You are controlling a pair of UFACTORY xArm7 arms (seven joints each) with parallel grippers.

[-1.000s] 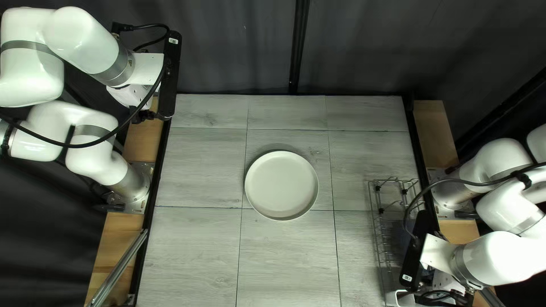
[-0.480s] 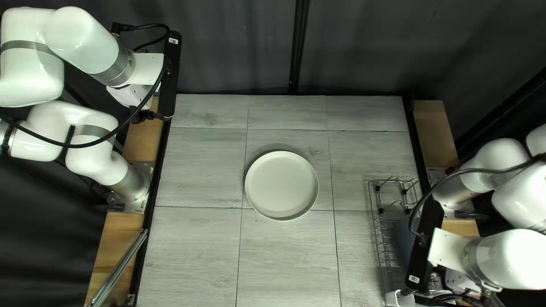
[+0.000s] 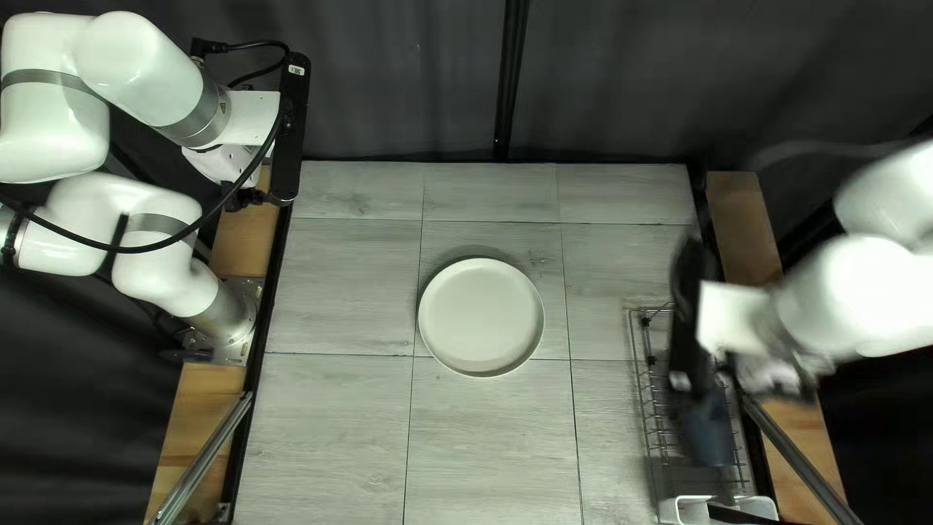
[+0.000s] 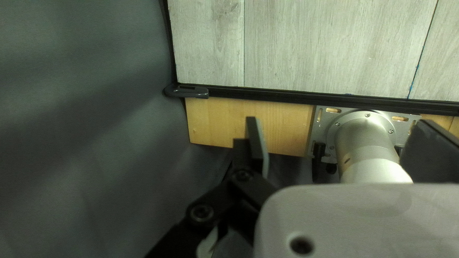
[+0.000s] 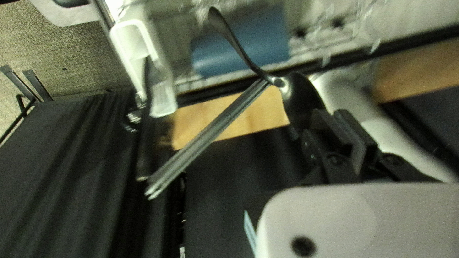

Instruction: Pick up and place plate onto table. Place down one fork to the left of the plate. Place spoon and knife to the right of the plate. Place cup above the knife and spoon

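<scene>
This is looking like a robotics lab. A left arm (image 3: 146,73) is standing on a metal mount (image 4: 322,131) screwed to a wooden board (image 4: 215,119), a black cable (image 3: 146,250) looping along it, while a right arm (image 3: 846,297) is facing it across a table (image 3: 340,292). Dark curtains (image 3: 389,87) are hanging around; a metal rail (image 3: 202,459) is slanting beside the table. The plate (image 3: 481,316) and wire rack (image 3: 653,408) are adding a kitchen touch.

Left arm (image 3: 146,73) is held bent at left of top left view; left gripper (image 3: 248,197) is opened wide. Right arm (image 3: 846,292) is blurred by motion; right gripper (image 3: 768,374) is closed, fingers (image 5: 330,131) brought near each other.
</scene>
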